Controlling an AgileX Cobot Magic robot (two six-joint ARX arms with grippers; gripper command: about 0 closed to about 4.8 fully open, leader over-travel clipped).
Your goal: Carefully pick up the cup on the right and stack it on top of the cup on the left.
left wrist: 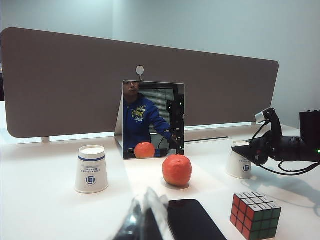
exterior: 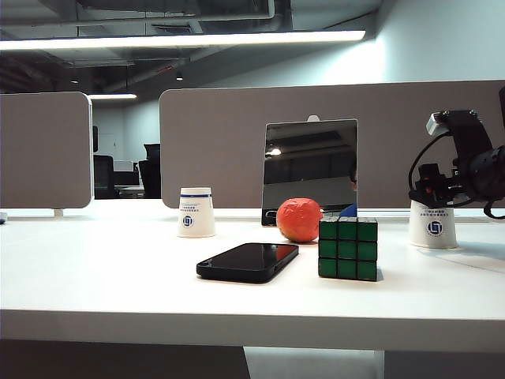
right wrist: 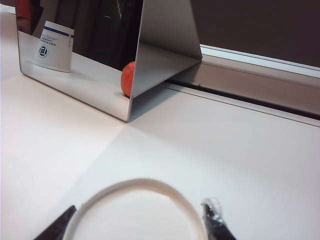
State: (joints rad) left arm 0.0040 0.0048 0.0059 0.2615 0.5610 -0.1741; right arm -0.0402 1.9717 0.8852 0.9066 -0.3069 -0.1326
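Two inverted cups [exterior: 196,212] [exterior: 433,224], right gripper [right wrist: 137,222] astride one.

My right gripper [right wrist: 137,225] is low over the white table [right wrist: 240,150], and I see its two fingertips, one dark [right wrist: 57,229] and one wrapped in clear tape [right wrist: 215,220]. Between them is the round white rim of a paper cup [right wrist: 135,186], seen from above. Each fingertip stands just outside the rim; I cannot tell if they touch it. Farther on the table stands a mirror [right wrist: 85,55], leaning back. In the mirror I see the reflection of another white cup [right wrist: 55,46] with a blue stripe and blue logo, and part of an orange-red round fruit [right wrist: 128,78]. Behind the mirror is a grey partition [right wrist: 260,27].
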